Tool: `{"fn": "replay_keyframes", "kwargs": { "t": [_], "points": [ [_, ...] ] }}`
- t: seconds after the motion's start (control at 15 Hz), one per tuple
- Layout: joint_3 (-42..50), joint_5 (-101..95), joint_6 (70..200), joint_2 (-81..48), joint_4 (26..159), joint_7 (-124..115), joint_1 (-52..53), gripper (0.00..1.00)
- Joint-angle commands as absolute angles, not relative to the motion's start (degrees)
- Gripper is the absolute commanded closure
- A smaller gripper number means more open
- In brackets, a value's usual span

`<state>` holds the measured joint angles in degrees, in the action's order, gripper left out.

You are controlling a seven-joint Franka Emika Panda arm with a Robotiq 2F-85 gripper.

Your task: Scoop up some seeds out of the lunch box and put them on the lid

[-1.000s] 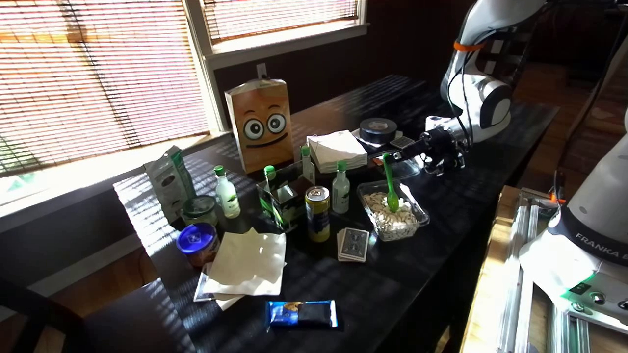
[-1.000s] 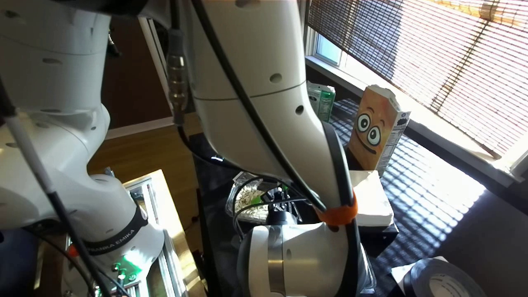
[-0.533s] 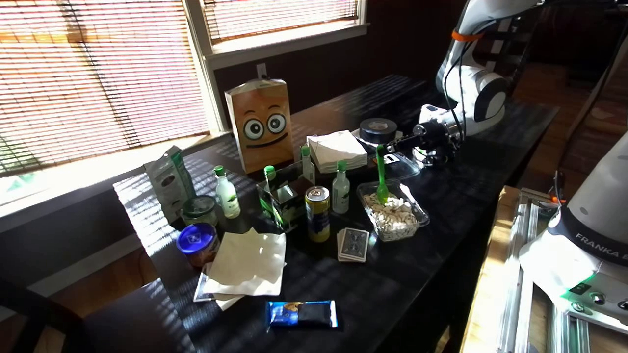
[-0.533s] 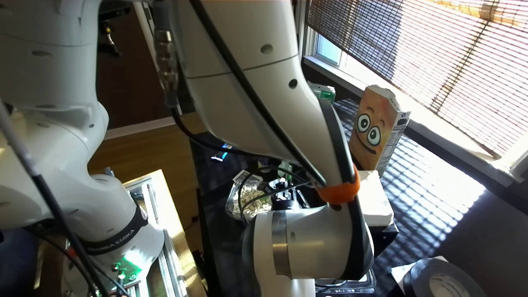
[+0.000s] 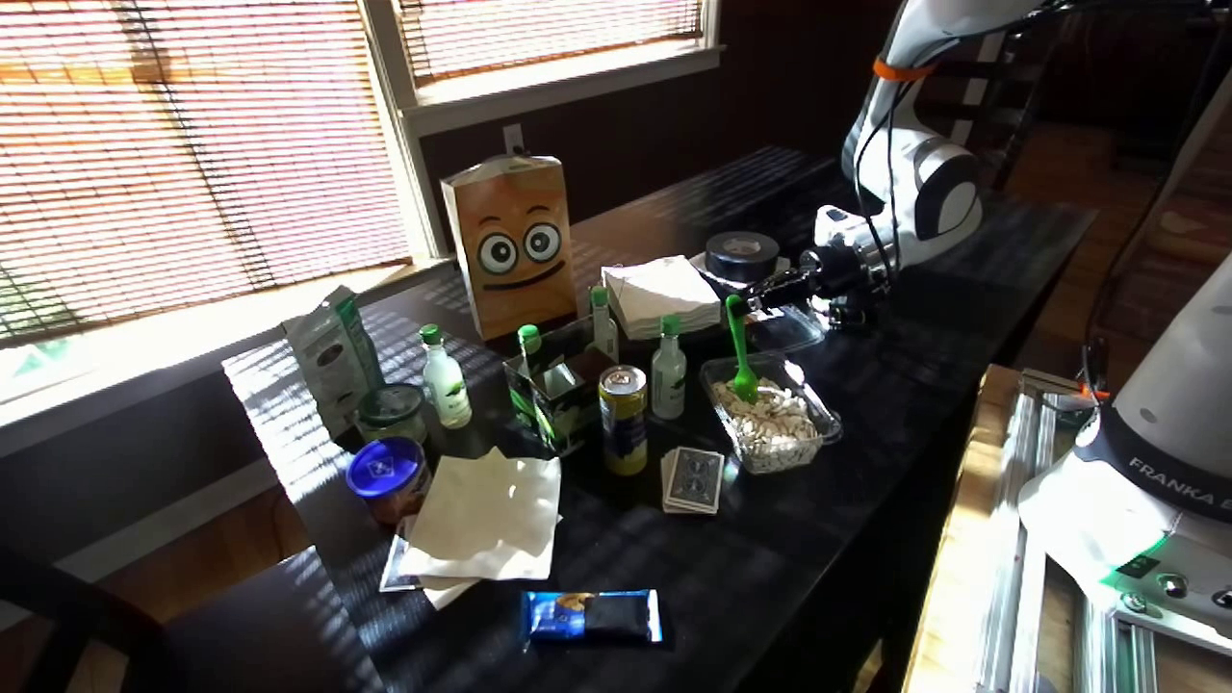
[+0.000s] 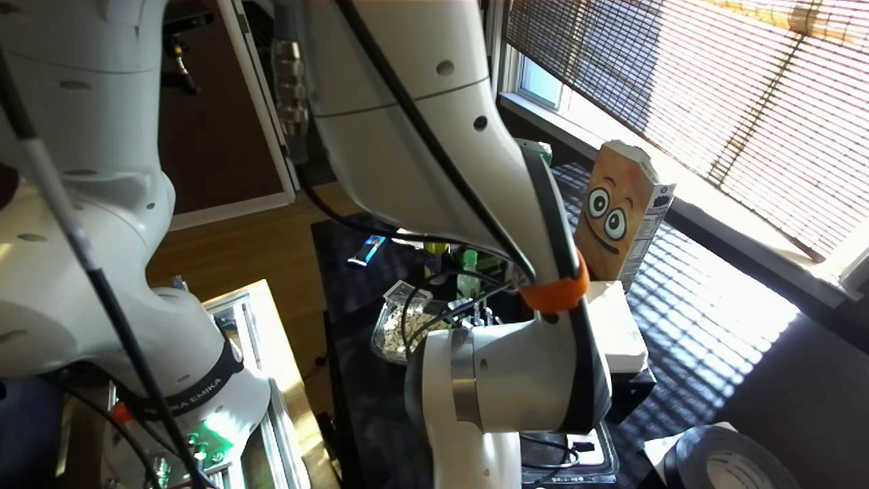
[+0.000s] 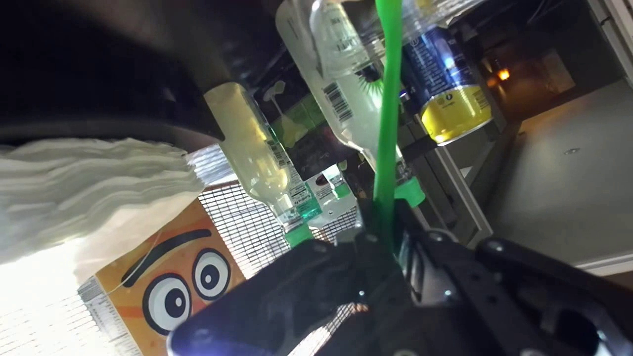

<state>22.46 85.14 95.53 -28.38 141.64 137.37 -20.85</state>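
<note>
A: jaws?
B: gripper (image 5: pixel 739 306) pinches green spoon (image 5: pixel 739 345) by handle top, shaft almost upright
A: seeds (image 5: pixel 773 421)?
B: in an exterior view, below jaws, near side, in the lunch box (image 5: pixel 830 421); spoon tip at their far left, can't tell if dug in

Table (image 5: pixel 616 539): from above in an exterior view, facing far-left windows (image 5: pixel 192 144).
Arm (image 6: pixel 397 166): near in an exterior view.
Cartoon box (image 5: pixel 515 262): in all three views.
Bottles (image 7: pixel 257 148): near, inverted in wrist view.
</note>
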Motion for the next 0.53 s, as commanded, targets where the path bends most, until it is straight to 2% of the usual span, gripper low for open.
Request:
{"fn": "replay_keyframes", "kwargs": {
  "t": [0.0, 0.47],
  "points": [
    [21.88, 87.19, 99.9, -28.55, 143.38, 133.44, -19.29, 0.97],
    [21.33, 88.21, 103.69, -28.9, 145.19, 123.96, -18.37, 0.97]
  ]
}}
